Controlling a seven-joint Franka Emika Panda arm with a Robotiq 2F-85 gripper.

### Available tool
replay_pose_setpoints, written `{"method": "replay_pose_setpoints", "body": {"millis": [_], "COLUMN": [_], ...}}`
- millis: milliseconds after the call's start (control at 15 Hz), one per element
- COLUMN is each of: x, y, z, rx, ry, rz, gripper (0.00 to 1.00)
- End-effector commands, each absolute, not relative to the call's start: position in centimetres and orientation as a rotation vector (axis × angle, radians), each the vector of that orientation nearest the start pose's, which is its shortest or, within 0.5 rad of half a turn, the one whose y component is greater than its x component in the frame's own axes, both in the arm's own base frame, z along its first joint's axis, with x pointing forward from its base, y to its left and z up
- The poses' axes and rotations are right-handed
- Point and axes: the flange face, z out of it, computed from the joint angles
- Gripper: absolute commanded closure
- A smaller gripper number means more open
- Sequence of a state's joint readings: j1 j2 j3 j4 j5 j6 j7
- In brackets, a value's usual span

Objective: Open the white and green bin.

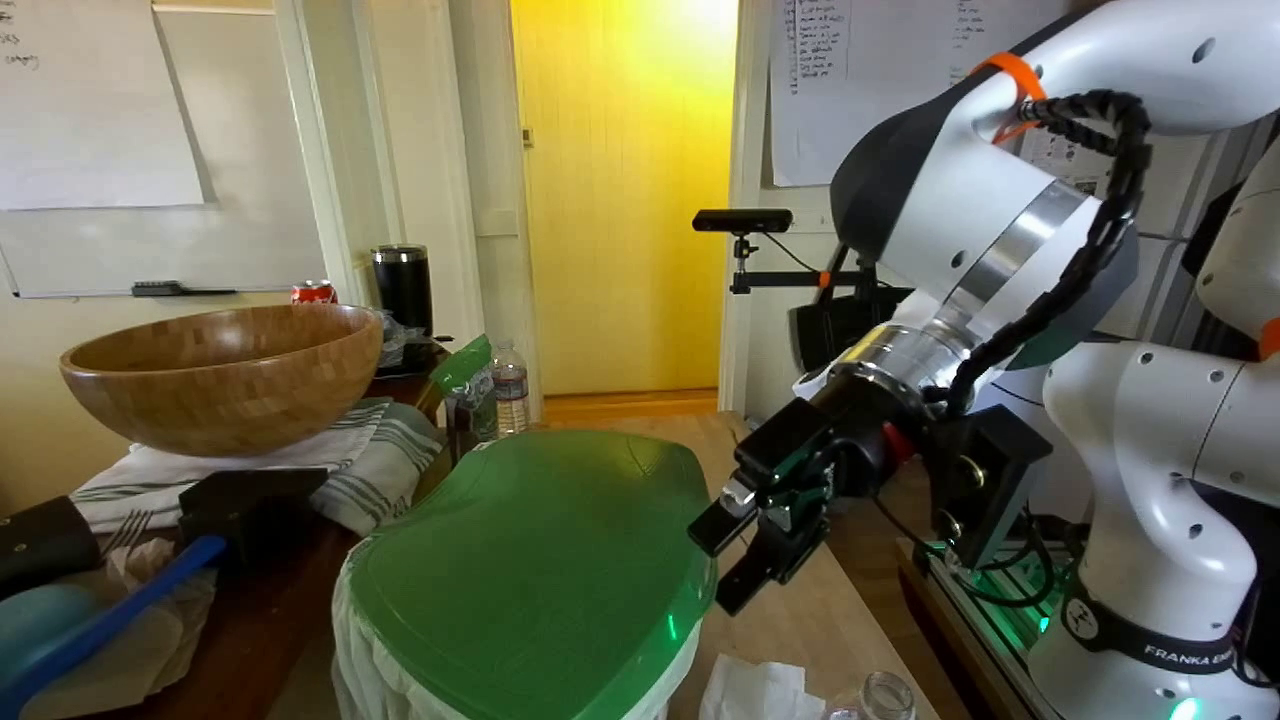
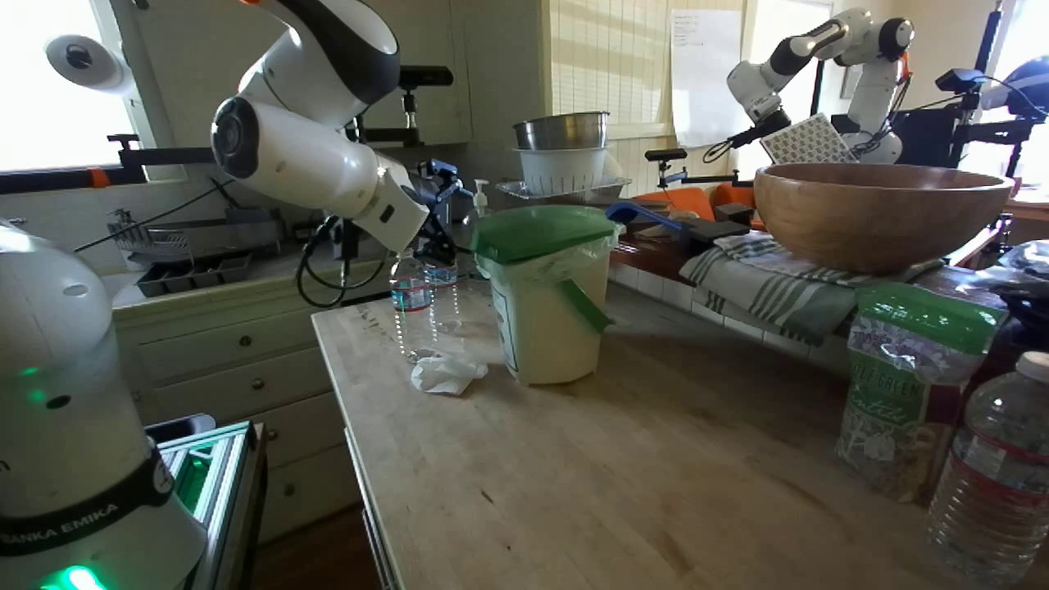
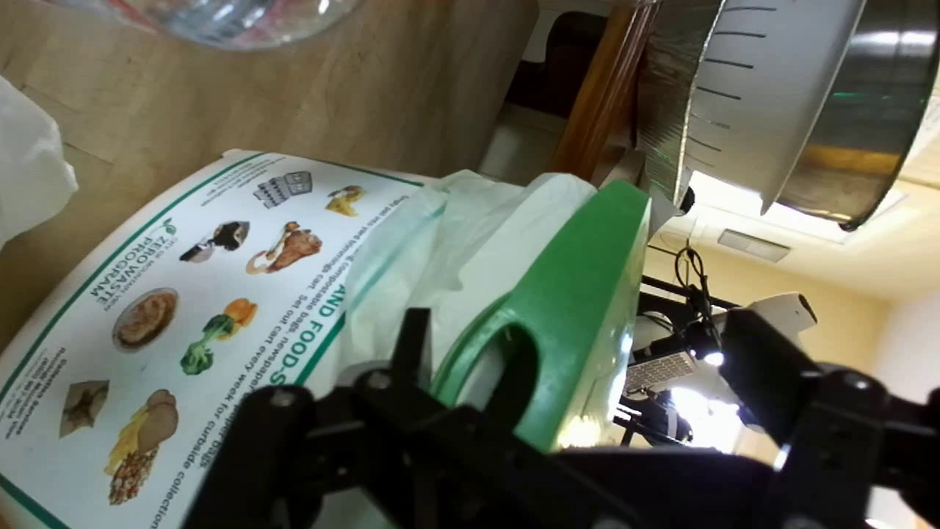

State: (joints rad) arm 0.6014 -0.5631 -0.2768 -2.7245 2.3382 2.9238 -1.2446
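White and green bin [image 2: 551, 324]: placed upright on wooden counter [image 2: 524, 492], crumpled paper [image 2: 447, 374] just beside.
Lid [image 1: 540, 560]: closed over bag liner [image 3: 400, 268].
Gripper [image 1: 717, 568]: jaws spread apart, positioned at lid's edge; contact cannot be told.
Wooden bowl [image 2: 877, 217]: set on striped towels [image 2: 766, 283].

I see the white and green bin [image 2: 545, 332] upright just ahead of my pincer [image 1: 718, 568], glossy green lid [image 1: 540, 560] down over its crinkled liner [image 3: 455, 235].
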Motion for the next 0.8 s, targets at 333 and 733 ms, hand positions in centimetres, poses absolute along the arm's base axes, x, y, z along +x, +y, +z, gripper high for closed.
{"method": "replay_pose_setpoints", "body": {"millis": [333,733], "x": [33.6,34.1], "y": [6.4,5.8], "z": [40.7,42.3], "rx": [-1.859,-1.831], "ry": [0.787,0.787], "rz": [-0.885,-0.949], "gripper": [0.0,0.0]}}
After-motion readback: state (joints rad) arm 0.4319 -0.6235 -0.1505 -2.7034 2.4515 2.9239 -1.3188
